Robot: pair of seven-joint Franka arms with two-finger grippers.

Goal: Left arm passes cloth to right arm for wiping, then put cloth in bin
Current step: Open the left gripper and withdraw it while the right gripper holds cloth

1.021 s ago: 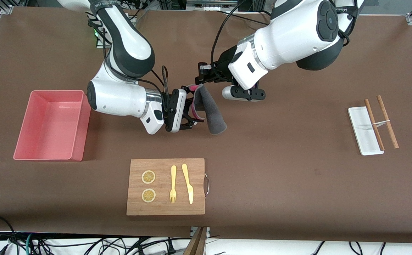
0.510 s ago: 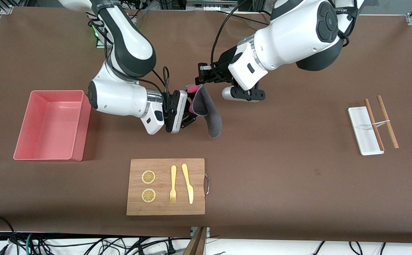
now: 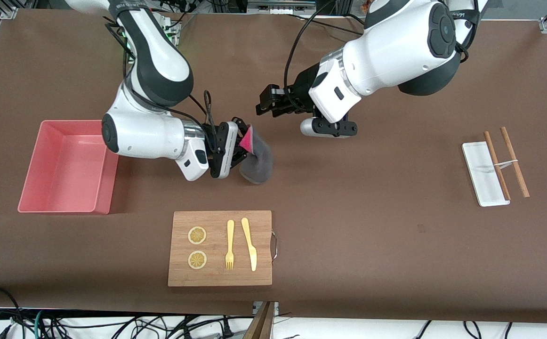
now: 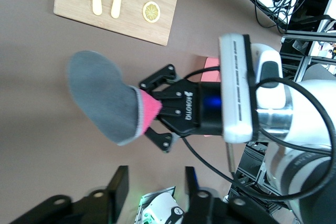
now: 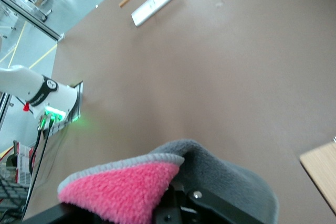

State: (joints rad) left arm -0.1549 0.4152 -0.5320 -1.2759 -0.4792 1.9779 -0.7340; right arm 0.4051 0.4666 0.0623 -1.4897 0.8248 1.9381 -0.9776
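The bin (image 3: 68, 165) sits empty at the right arm's end of the desk (image 3: 372, 226), close beside that arm. The right tool (image 3: 241, 149) is clamped on a corner of the cloth (image 3: 257, 162), pink face bunched at its fingers, grey side hanging down over the bare desk. The left tool (image 3: 265, 103) hovers just clear of the cloth, fingers apart and empty. My worry: the hold is only on an edge, so pressing down to wipe could drag the cloth out of the grip.
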